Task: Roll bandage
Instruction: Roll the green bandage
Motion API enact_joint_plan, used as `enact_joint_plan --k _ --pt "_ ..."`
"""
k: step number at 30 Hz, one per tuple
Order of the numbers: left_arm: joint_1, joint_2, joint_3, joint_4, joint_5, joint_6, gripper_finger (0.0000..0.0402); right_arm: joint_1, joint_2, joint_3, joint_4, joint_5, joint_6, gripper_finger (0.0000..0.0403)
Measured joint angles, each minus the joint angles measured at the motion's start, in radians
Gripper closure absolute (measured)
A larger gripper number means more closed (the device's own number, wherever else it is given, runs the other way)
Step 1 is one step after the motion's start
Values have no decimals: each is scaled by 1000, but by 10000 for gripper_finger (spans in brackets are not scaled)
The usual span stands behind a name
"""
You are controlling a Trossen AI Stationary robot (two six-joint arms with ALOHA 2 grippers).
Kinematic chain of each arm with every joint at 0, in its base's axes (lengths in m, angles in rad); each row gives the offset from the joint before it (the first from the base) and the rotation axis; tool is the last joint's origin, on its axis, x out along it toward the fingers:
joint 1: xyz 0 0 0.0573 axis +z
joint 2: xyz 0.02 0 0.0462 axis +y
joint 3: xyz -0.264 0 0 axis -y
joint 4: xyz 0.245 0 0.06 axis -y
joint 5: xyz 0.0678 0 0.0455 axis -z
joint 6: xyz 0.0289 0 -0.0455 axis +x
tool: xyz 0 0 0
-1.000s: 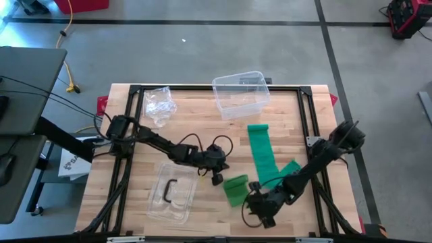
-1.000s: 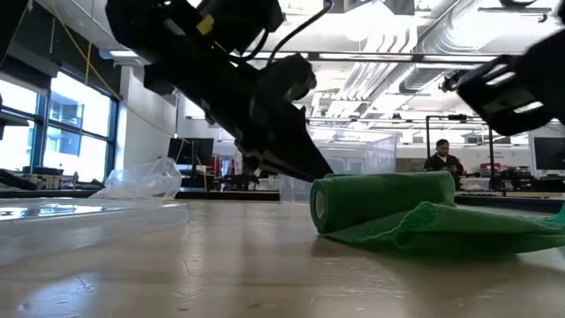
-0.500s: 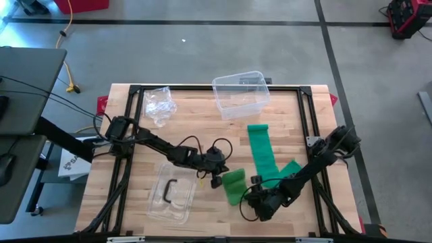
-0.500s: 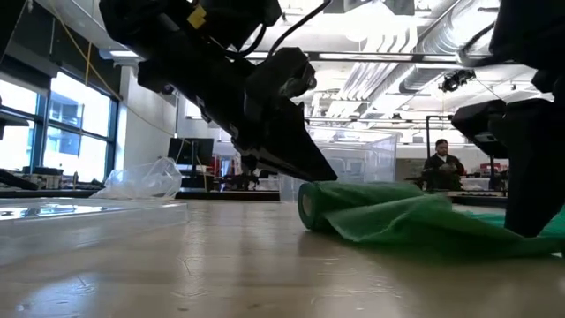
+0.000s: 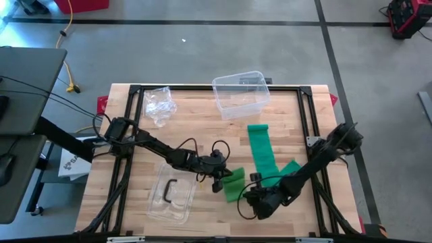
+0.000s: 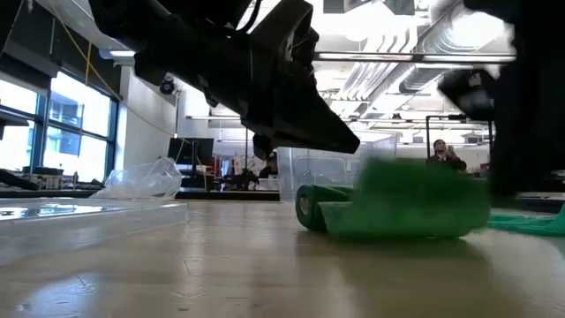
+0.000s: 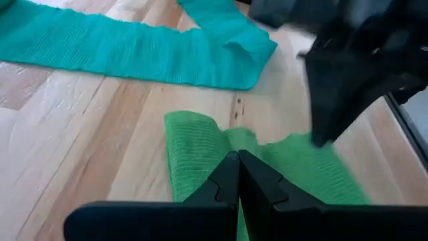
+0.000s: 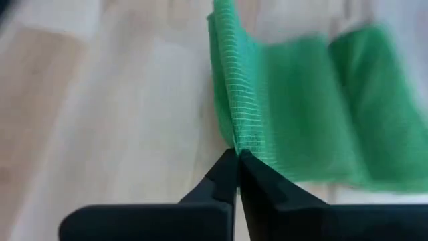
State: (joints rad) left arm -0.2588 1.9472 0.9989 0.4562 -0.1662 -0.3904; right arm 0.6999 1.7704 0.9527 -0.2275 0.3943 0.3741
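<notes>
The green mesh bandage [image 5: 233, 187] lies near the table's front, its rolled end [image 6: 311, 208] resting on the wood. Its loose end [image 6: 424, 199] stands up as a flap. My left gripper [image 5: 218, 180] is shut, its tips [image 7: 237, 159] over the rolled end. In the low view the left gripper [image 6: 346, 143] shows a little above the roll. My right gripper [image 5: 247, 196] is shut on the loose end, its body [image 6: 525, 106] dark at the right of the low view. A longer teal strip [image 5: 260, 152] lies flat toward the far right. My left gripper: whether its shut tips touch the roll, I cannot tell. My right gripper pinches the edge of the bandage's loose end [image 8: 234, 142] between its two fingertips, slanting down from the table's near right. That end is lifted off the table and stands upright, while the rolled end stays on the wood.
A clear plastic box [image 5: 240, 93] stands at the far edge, with a crumpled plastic bag [image 5: 160, 102] to its left. A clear lid with a black handle [image 5: 171, 192] lies near the front left. Black frame rails [image 5: 308, 115] border the table. A person [image 6: 441, 155] shows in the room beyond.
My right gripper has tipped downward and taken hold of the bandage's loose end, which has risen from lying flat into a standing flap. The rolled end has slid a little toward the table's left. My left gripper has risen slightly and tipped.
</notes>
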Motion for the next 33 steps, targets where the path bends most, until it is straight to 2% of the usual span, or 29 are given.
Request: enact_joint_plan --k 8,12,16,20,26,33 --pt "11 0 0 7 -1 18 401 0 -121 148 -236 131 -121 402" --pt "12 0 0 7 -1 19 401 0 -177 194 -271 128 -184 402" --pt "12 0 0 6 -1 18 401 9 -202 227 -269 55 -230 402" --pt "9 0 0 12 -1 18 401 39 -203 262 -267 63 -270 402" --pt "2 0 0 15 3 9 401 89 -203 283 -275 65 -225 402" --pt "-7 0 0 78 204 77 401 115 -203 284 -281 66 -171 403"
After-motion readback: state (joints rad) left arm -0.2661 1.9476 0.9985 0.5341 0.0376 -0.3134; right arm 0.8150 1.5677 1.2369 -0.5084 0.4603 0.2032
